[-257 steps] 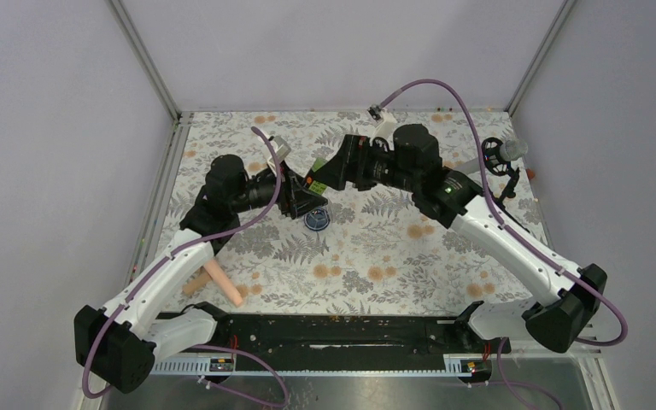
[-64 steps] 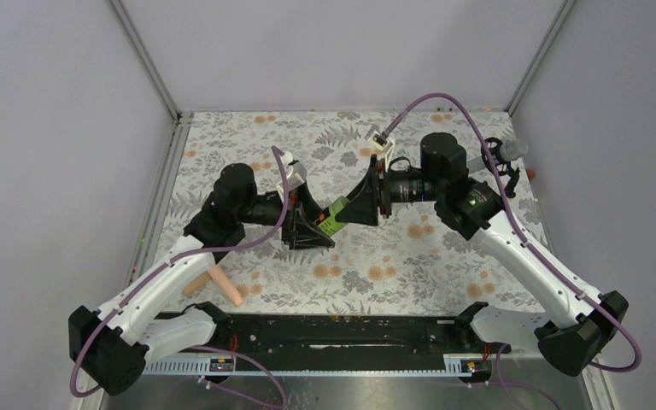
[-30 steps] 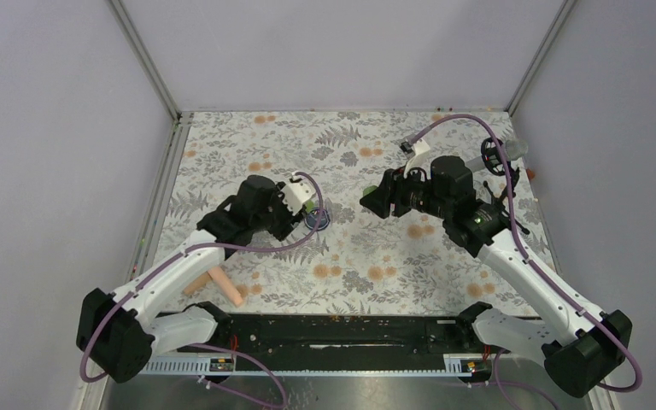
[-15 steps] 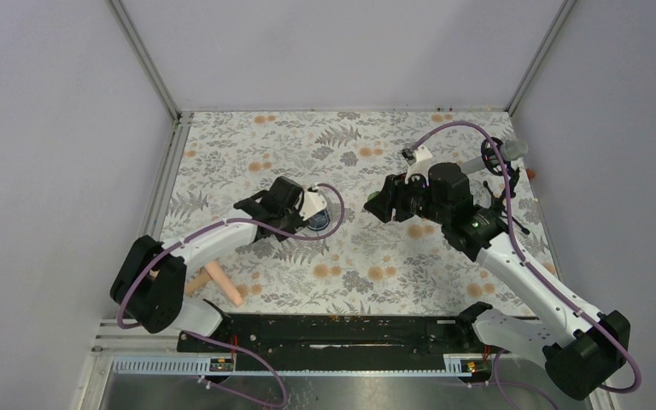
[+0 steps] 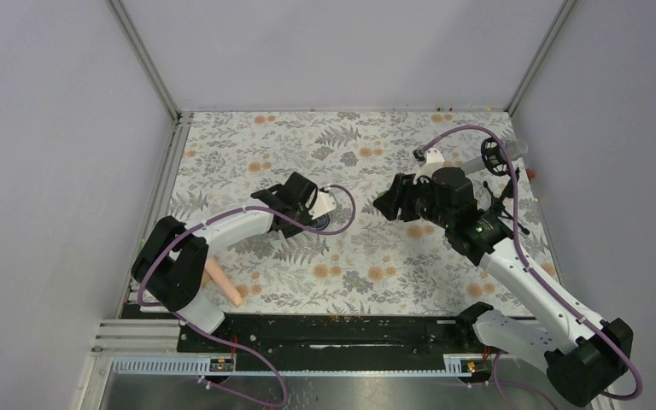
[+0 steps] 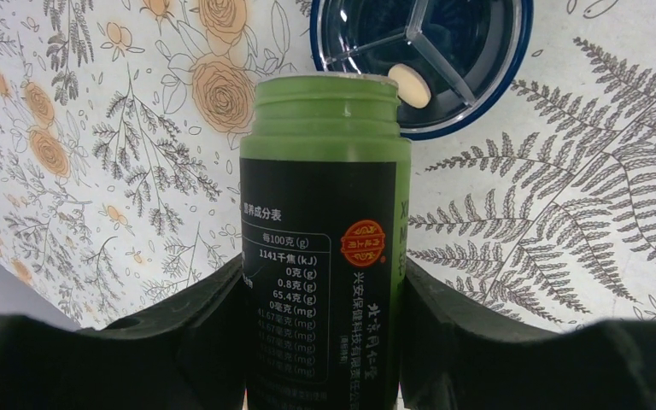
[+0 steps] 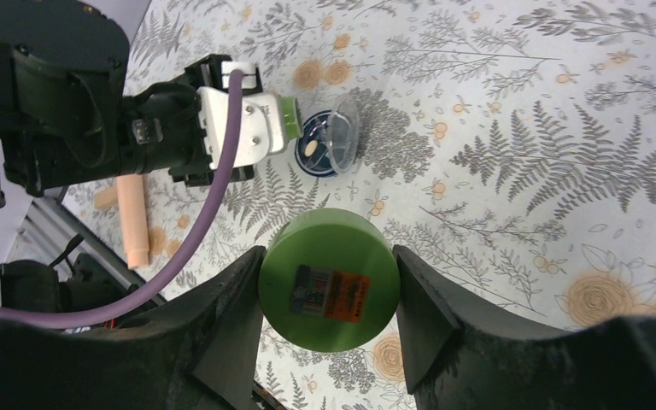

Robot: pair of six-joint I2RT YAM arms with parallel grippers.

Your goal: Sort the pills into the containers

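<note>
Left end effector [image 6: 320,299] part-closed, clamped on green bottle [image 6: 325,171] — uncapped, mouth at rim of blue jar [image 6: 470,120] on floral counter [image 7: 521,128], one pale pill [image 6: 409,85] in a jar compartment, right end effector [image 7: 327,286] part-closed, gripping green cap [image 7: 342,239] — raised, apart from jar.

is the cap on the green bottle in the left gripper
No, the green bottle shows a bare, open threaded mouth pointing toward the blue jar.
</note>
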